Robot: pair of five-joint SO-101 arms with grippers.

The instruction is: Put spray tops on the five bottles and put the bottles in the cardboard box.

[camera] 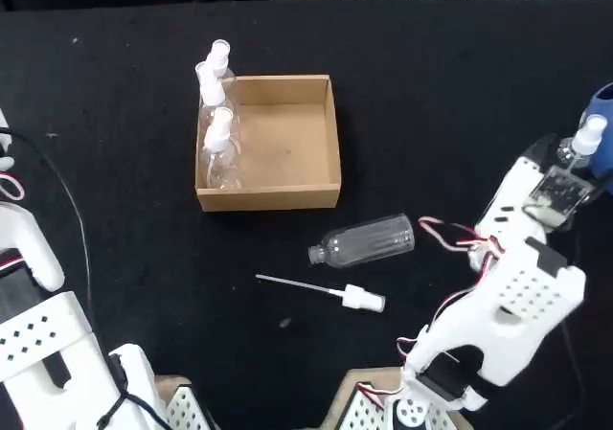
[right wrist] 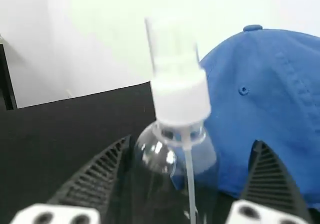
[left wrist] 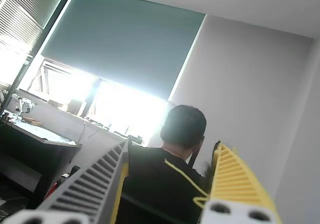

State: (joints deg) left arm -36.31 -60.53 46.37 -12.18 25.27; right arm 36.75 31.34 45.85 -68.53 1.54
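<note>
Three capped bottles [camera: 219, 143] stand along one inner wall of the cardboard box [camera: 287, 198]. They overlap, so only their white spray heads separate clearly. Just outside the box's near wall an uncapped bottle [camera: 369, 240] lies on its side on the black table [camera: 460, 85]. Beside it lies a loose spray top [camera: 364, 299], its thin dip tube [camera: 292, 283] pointing away. The two lie close but apart.

Well away at the table's edge, a fifth bottle [camera: 582, 143] [right wrist: 160, 156] already wears its spray top [right wrist: 179, 92]. It stands upright right at the tip of the right gripper [camera: 573, 167] [right wrist: 190, 141]. Its lower body is cut off, but the gripper is open and not clamping it. A blue cap [right wrist: 270, 84] sits just behind.

The left gripper [left wrist: 172, 149] points up into the room, partly open and holding nothing.
</note>
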